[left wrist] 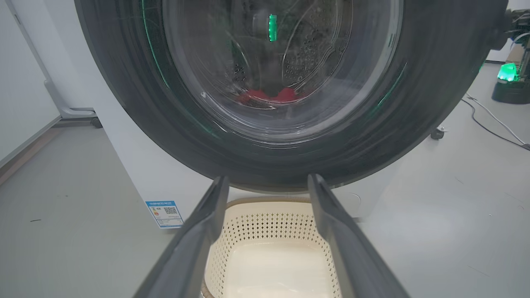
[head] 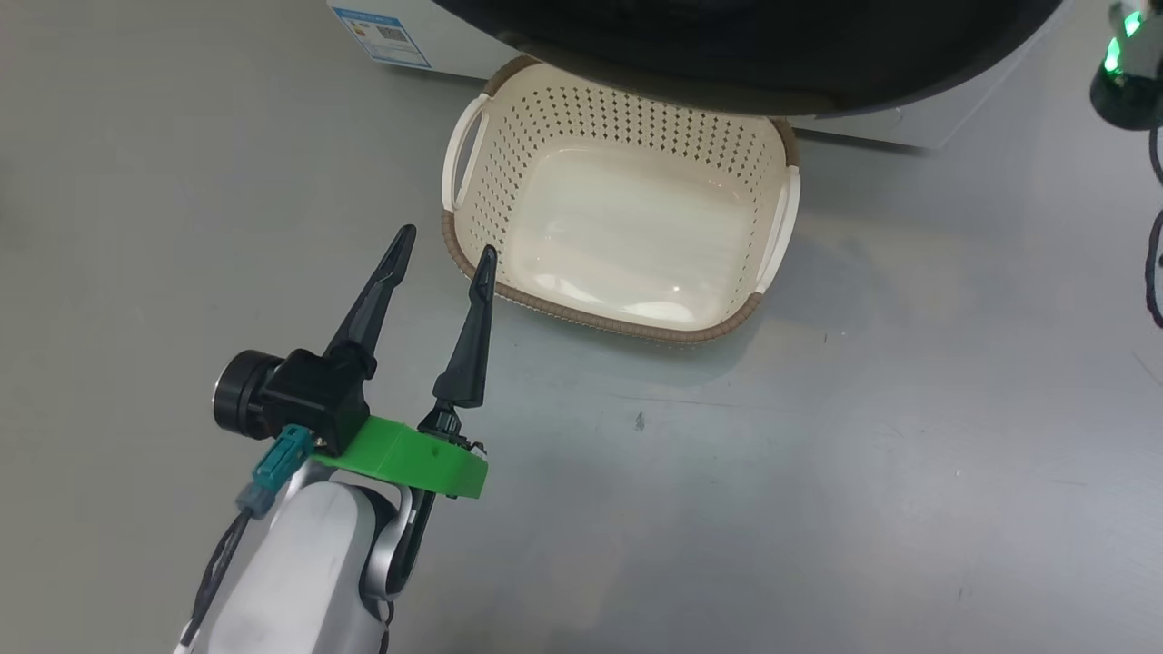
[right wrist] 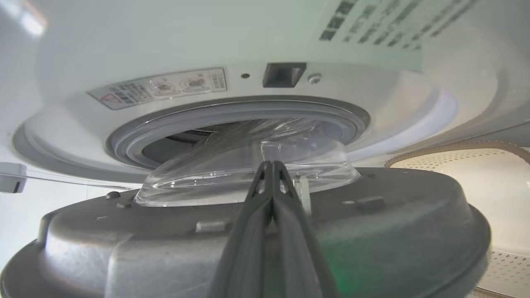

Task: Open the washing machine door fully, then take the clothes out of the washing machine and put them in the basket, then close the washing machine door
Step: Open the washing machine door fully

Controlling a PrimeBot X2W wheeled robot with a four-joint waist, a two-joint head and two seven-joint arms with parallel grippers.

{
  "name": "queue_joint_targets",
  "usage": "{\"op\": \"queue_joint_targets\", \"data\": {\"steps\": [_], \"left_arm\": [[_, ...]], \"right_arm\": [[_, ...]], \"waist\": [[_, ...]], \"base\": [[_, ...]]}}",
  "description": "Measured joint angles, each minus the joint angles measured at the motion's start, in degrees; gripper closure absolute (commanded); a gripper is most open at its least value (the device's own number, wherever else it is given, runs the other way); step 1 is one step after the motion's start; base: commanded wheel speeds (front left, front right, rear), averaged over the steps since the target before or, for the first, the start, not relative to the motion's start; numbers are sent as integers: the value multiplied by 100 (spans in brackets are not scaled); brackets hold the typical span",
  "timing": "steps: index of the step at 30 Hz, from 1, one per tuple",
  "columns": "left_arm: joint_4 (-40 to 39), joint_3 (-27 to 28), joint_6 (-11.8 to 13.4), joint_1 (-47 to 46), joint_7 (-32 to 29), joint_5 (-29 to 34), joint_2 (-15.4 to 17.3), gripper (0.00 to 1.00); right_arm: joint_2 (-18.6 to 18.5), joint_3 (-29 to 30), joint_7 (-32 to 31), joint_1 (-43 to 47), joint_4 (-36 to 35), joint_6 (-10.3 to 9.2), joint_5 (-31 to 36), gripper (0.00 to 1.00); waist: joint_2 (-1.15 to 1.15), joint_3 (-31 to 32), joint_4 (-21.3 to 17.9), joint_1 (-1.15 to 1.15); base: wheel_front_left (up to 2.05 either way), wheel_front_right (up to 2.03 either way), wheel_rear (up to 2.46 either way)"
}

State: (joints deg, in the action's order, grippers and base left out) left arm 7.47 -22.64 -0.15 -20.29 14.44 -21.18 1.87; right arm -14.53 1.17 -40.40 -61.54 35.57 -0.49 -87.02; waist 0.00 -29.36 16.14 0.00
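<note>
One round glossy black washing machine door (left wrist: pixel 124 95) stands ajar from the white washing machine (right wrist: pixel 165 37), red fabric clothes (left wrist: pixel 285 95) behind its glass. Below sits the cream perforated plastic basket (head: pixel 563 118). The right gripper (right wrist: pixel 271 165), jaws closed, is at the door's inner face; the left gripper (head: pixel 448 242), jaws spread, hovers beside the basket.

Head view downward; wrist views close on opposite faces of the washing machine door (left wrist: pixel 124 103); basket (head: pixel 627 227) common to all.
</note>
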Motion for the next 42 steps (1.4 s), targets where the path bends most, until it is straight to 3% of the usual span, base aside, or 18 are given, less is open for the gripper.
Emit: {"op": "queue_joint_targets", "data": {"steps": [12,22,42], "left_arm": [[155,-130,75,38,0,-92,0,0],[330,-122,137,282,0,-92,2,0],[666,-77,169,684,0,-41,4,0]], "right_arm": [[200,-111,-337,555,108,396,-134,100],[603,-308,-688,1015,147,583,-344,100],[953,-595,-1054,2026,113,699,-572,100]], "waist": [[0,324,-55,0],[0,693,-67,0],[0,1430,-44,0]], "base": [[0,0,0],[0,0,0],[0,0,0]]}}
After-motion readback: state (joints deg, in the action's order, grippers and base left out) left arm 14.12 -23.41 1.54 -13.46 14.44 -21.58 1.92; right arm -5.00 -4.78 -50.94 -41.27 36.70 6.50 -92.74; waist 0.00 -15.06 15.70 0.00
